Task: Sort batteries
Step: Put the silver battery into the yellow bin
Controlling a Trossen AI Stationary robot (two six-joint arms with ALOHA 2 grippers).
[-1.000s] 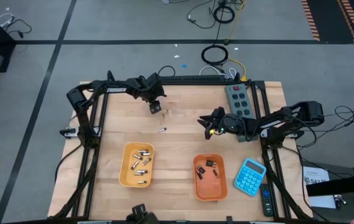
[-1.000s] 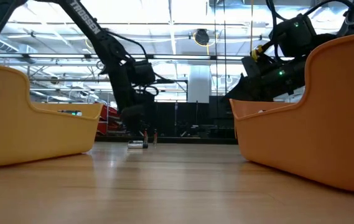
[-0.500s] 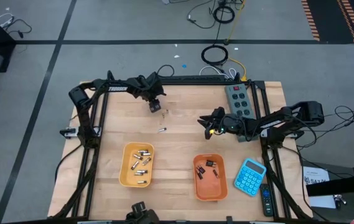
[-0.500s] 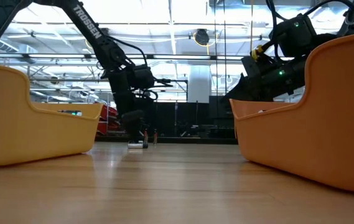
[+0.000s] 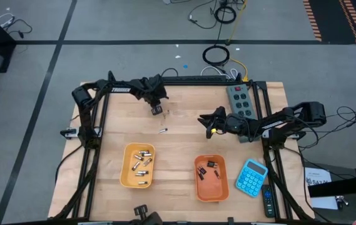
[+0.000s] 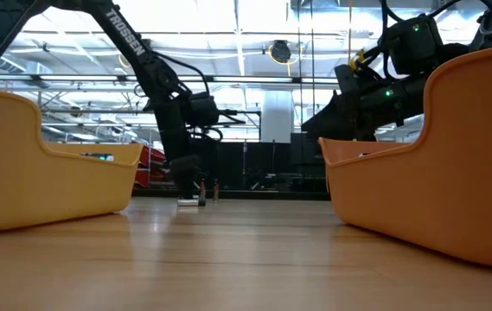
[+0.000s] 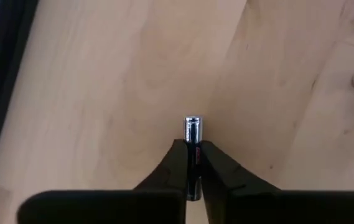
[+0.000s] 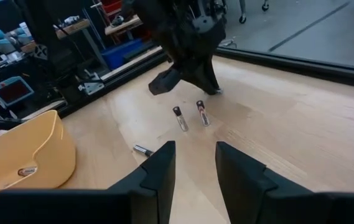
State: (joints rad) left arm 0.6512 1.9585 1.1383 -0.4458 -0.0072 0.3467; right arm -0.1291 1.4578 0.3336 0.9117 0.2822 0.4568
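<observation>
My left gripper (image 5: 156, 110) stands over the far left part of the table, pointing down, shut on a small battery (image 7: 193, 129) with a silvery end. Two small dark batteries (image 8: 179, 118) (image 8: 202, 113) lie just beside it, and a silvery one (image 5: 162, 130) lies nearer the middle. The yellow tray (image 5: 137, 165) holds several silvery batteries and the orange tray (image 5: 211, 178) holds dark ones. My right gripper (image 8: 194, 165) hovers open right of the table's middle, facing the left gripper, with nothing between its fingers. My left gripper pinches the battery's dark body (image 7: 193, 163) between its two fingers, which come from above and close across the battery. The silvery end (image 7: 193, 127) sticks out sideways from the fingertips along the tabletop. Whether that end rests on the wood, I cannot tell.
A grey power strip (image 5: 240, 100) lies at the far right, and a blue calculator (image 5: 251, 177) sits near the right front beside the orange tray. Bare wood lies between the two trays and the loose batteries.
My left gripper has sunk a little toward the table beside the loose batteries and has shut on one of them. My right gripper has tipped slightly while staying in place.
</observation>
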